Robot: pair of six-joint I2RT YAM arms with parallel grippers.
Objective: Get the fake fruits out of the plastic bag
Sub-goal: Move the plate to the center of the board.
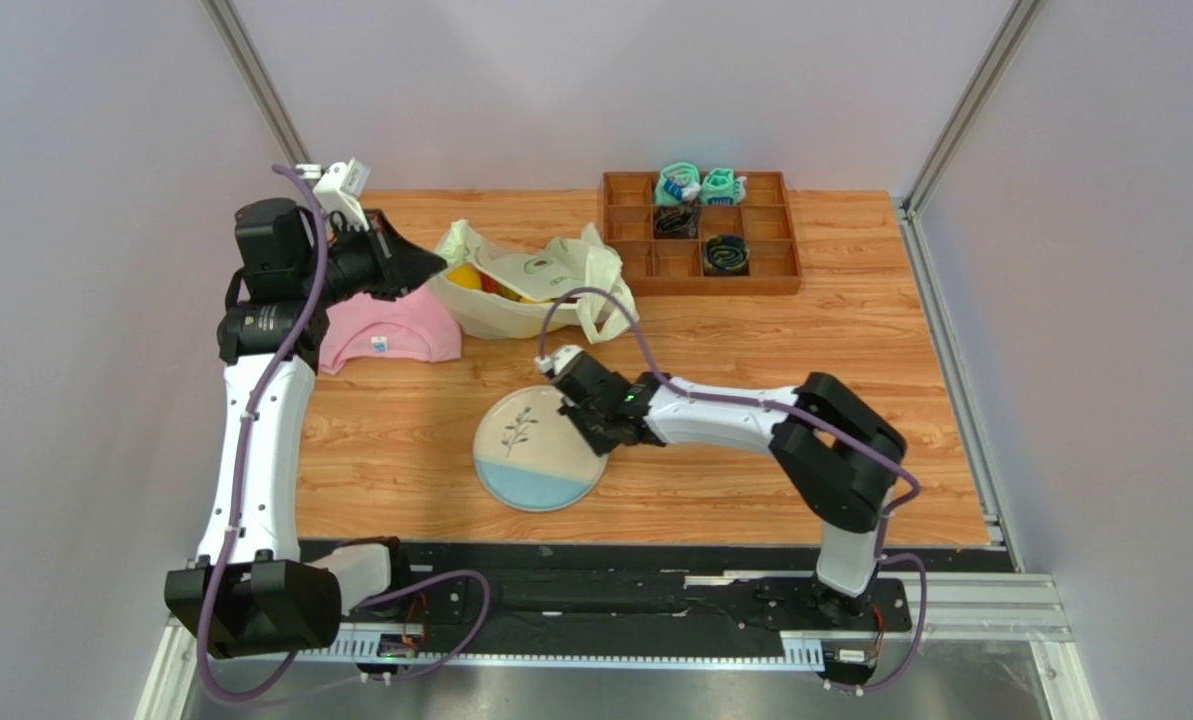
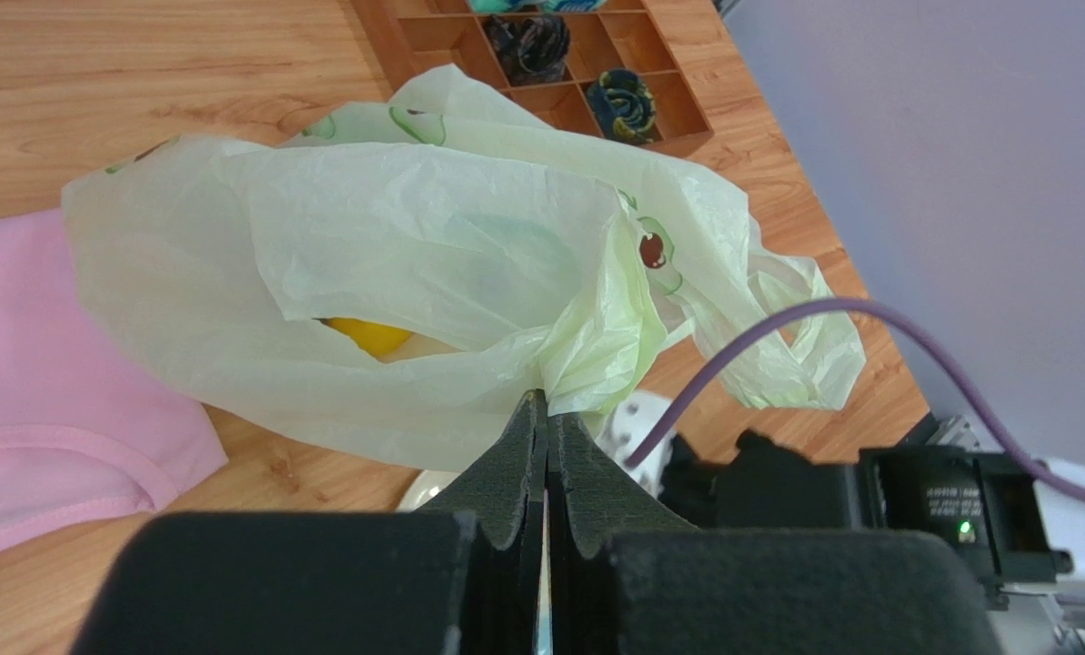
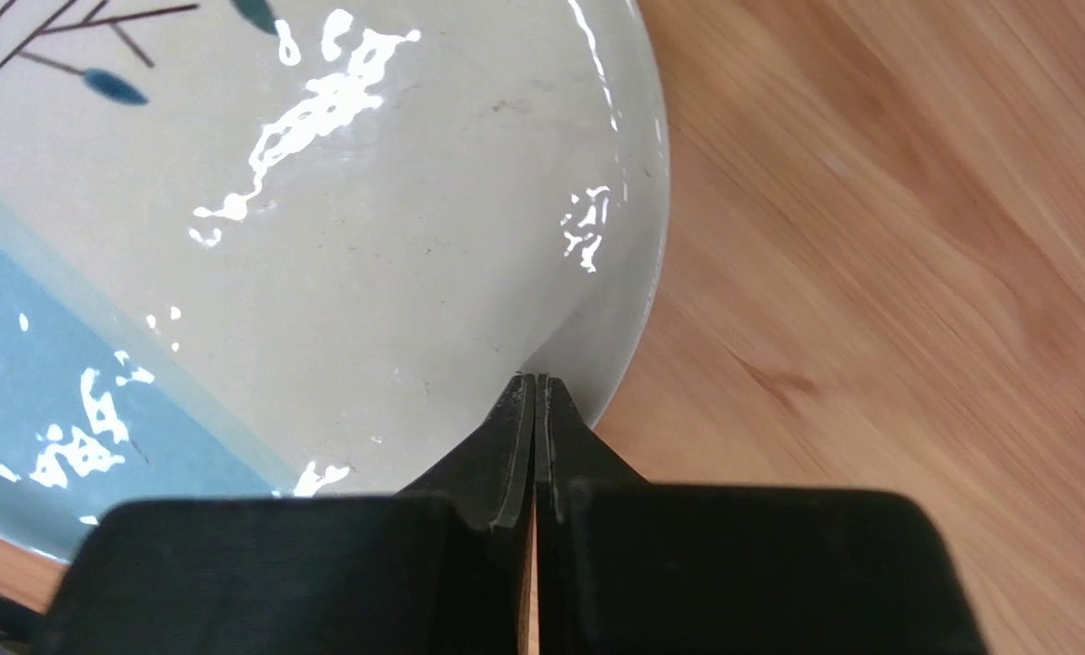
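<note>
The plastic bag (image 1: 535,282) lies crumpled at the back middle of the table, pale yellow-green and translucent. A yellow fake fruit (image 1: 472,279) shows in its open left side, and in the left wrist view this fruit (image 2: 367,335) peeks through the mouth of the bag (image 2: 411,232). My left gripper (image 1: 425,266) is at the bag's left edge, shut, with the plastic gathered to a pucker at its tips (image 2: 548,399). Other fruits, one of them red, show in the bag's opening beside the yellow one. My right gripper (image 1: 605,432) is shut with nothing in it, low over the right rim of the plate (image 3: 370,205).
A pink folded cloth (image 1: 384,330) lies left of the bag, under my left arm. A brown wooden tray (image 1: 775,248) with teal and black small items stands at the back right. The plate (image 1: 535,450) sits near the table's front. Walls close in both sides.
</note>
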